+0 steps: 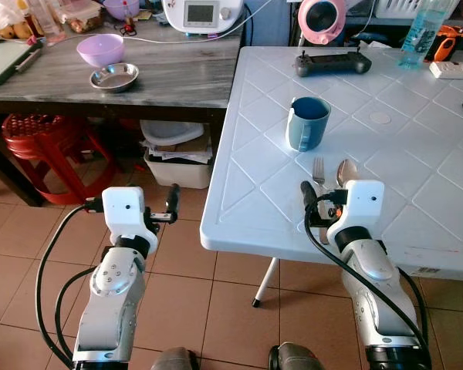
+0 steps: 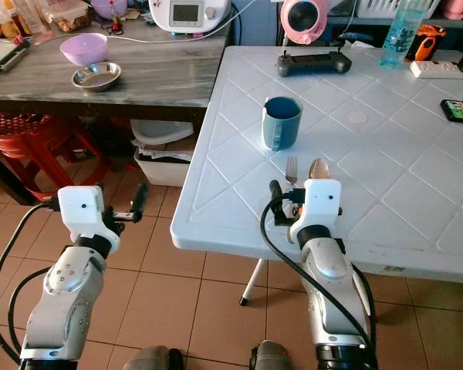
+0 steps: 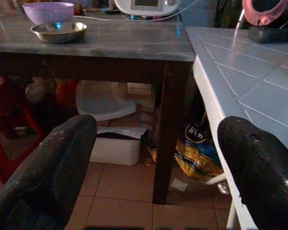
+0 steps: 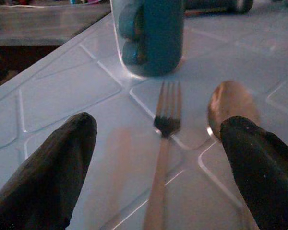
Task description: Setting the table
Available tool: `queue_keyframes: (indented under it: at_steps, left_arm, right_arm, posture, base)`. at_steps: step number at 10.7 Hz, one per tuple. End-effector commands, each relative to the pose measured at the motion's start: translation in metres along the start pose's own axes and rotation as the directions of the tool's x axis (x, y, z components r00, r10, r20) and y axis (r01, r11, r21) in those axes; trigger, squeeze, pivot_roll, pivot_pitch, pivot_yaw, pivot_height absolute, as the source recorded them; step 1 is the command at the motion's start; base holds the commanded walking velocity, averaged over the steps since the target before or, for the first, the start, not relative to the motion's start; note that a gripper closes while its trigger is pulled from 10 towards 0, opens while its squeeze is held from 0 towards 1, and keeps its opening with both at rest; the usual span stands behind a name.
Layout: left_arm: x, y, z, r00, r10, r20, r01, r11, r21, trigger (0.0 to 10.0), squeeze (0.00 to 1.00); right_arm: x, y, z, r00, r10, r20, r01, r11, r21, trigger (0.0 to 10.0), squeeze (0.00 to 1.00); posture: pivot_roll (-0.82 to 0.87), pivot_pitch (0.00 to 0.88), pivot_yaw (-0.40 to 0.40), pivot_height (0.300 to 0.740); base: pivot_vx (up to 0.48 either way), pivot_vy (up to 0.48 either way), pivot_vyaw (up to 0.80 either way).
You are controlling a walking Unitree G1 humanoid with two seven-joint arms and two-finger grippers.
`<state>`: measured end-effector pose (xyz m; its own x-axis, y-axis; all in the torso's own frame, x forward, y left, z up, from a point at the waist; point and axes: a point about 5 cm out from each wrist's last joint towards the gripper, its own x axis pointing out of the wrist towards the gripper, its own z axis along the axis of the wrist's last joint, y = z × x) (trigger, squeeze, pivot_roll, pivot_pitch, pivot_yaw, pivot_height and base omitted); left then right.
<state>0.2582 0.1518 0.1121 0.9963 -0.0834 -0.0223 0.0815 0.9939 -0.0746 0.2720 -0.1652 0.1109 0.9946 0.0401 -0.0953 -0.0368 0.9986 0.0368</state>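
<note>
white plastic table [image 1: 417, 177] with a moulded diamond pattern, seen from the robot's head camera. a blue mug [image 1: 306, 122] stands upright near the middle of its near half, handle toward the robot. just in front of the mug lie a fork [image 4: 164, 125] and a spoon [image 4: 229, 107], side by side and apart, tines and bowl pointing at the mug, the fork on the robot's left of the spoon.

the right gripper [image 4: 158, 163] sits low over the table's near edge, above the handles of the cutlery; its fingers [image 4: 57, 167] are spread wide, one outside the fork, the other over the spoon, and grip nothing. whether the far finger touches the spoon cannot be told from the dim wrist view.

the left gripper [image 3: 153, 163] hangs beside the table over the tiled floor [image 1: 185, 270], fingers parted and empty, facing the gap under the dark wooden side table [image 1: 170, 77].

on that side table: a purple bowl [image 1: 100, 48] touching a small steel dish [image 1: 114, 76], and a white appliance [image 1: 202, 13] with a screen. below it, a red stool [image 1: 38, 146] and a white box [image 1: 177, 166] of papers.

far side of the white table: a black controller [image 1: 332, 63], a pink round device [image 1: 322, 17], a clear water bottle [image 1: 424, 31], a power strip [image 1: 453, 69].
</note>
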Motion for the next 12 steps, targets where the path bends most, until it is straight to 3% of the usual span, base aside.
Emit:
queue_keyframes:
  at_steps: [1,5,11,12]
  left_arm:
    - [0.0,0.001,-0.001,1.0,0.001,-0.012,0.0,1.0,0.011,10.0,0.0]
    - [0.0,-0.001,-0.002,1.0,-0.012,-0.018,0.012,1.0,0.014,10.0,0.0]
    - [-0.001,0.0,-0.001,1.0,-0.013,-0.019,0.014,1.0,0.018,10.0,0.0]
    - [0.001,0.001,-0.001,1.0,-0.02,-0.02,0.021,1.0,0.023,10.0,0.0]
  right_arm:
    - [0.003,0.002,-0.003,1.0,0.015,-0.023,-0.015,1.0,0.01,10.0,0.0]
    - [0.017,0.014,0.007,0.998,0.06,-0.012,-0.059,0.998,0.035,10.0,0.0]
    - [0.006,0.011,-0.009,0.994,0.064,-0.089,-0.06,0.997,0.047,10.0,0.0]
    - [0.007,0.003,-0.02,0.986,0.04,-0.161,-0.036,0.999,0.027,0.0,0.0]
  posture:
    - [-0.02,0.096,0.072,0.74]
    - [-0.01,0.102,0.074,0.74]
    - [-0.01,0.11,0.077,0.74]
    - [-0.01,0.11,0.081,0.74]
  base:
    - [0.0,0.0,0.0]
    - [0.0,0.0,0.0]
    - [0.0,0.0,0.0]
    - [0.0,0.0,0.0]
